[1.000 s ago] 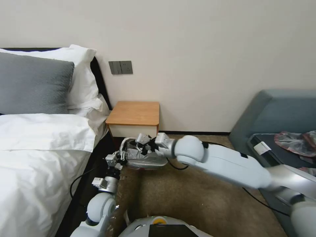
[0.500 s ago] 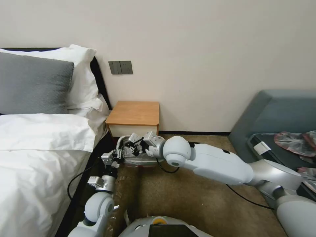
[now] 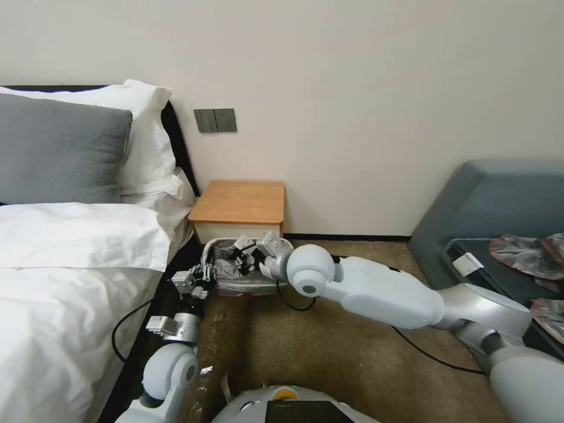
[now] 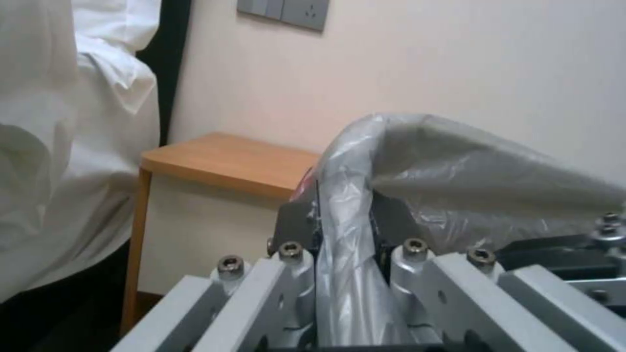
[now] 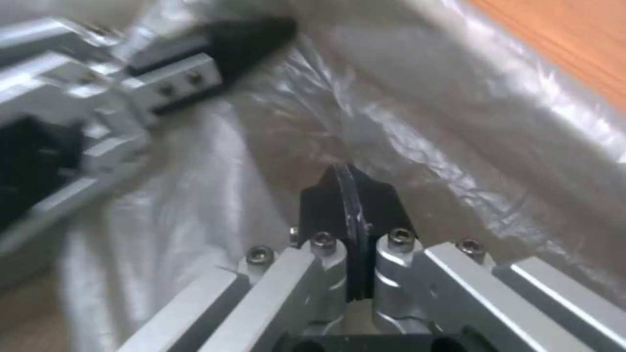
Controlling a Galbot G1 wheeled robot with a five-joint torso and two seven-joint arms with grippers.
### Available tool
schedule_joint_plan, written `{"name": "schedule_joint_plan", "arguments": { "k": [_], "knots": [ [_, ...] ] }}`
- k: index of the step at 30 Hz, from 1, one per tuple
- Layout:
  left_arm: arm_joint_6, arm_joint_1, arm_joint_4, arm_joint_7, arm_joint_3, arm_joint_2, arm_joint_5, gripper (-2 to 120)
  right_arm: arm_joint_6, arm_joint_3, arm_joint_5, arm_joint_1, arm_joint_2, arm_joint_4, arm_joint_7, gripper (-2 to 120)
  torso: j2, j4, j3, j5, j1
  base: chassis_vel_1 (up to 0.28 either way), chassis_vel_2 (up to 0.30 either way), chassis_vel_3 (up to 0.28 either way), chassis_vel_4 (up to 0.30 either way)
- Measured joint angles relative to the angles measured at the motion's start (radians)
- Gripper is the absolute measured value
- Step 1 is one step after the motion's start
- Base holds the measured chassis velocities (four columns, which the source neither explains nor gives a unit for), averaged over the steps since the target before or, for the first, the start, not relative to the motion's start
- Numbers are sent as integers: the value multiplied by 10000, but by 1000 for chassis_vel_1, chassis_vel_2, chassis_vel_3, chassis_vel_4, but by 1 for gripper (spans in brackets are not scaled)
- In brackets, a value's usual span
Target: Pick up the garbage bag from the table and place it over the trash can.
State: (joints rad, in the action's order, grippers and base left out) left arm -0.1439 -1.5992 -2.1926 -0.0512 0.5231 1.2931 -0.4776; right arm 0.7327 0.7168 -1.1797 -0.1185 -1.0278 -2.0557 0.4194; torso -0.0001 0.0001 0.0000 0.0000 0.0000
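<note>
Your garbage bag (image 3: pixel 235 271) is off the tabletop (image 3: pixel 241 201) and down low in front of it, spread across the mouth of the trash can (image 3: pixel 247 286), whose rim you can just make out beneath the film. The left hand (image 4: pixel 344 230) is clamped on a fold of the plastic on the bed (image 3: pixel 70 258) side. The right hand (image 5: pixel 350 208) has its pads pressed together, reaching in from the other side; how much plastic, if any, it really has there is hard to judge.

Watch for these. The film is thin and only the left grip on it is clear, so spreading further could tear it or slide it out of the left hand. If the elastic edge only catches part of the rim, it may snap back inward. Pushing down unevenly could tip or shove the light bin.
</note>
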Motion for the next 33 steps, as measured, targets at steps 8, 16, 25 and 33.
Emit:
{"name": "schedule_joint_plan", "arguments": {
  "k": [8,16,25,33],
  "knots": [
    [-194,-46,-99,471,141,-68,390,9,-5,753,-133,410,10,205,780,0,1,-1,0,0,-2,0,0,0,0],
    [-336,-26,-161,931,249,-85,795,9,-7,1634,-158,1170,-184,347,1044,0,1,0,0,0,-1,0,0,0,0],
    [-439,-45,-330,1362,538,-109,948,9,-8,2761,-230,2024,-490,786,1328,0,1,0,0,-1,-1,0,0,0,0],
    [-547,-158,-519,1638,692,-111,992,9,-4,3127,-253,2278,-553,1084,1479,0,1,-1,0,0,-1,0,0,0,0]
  ]
}}
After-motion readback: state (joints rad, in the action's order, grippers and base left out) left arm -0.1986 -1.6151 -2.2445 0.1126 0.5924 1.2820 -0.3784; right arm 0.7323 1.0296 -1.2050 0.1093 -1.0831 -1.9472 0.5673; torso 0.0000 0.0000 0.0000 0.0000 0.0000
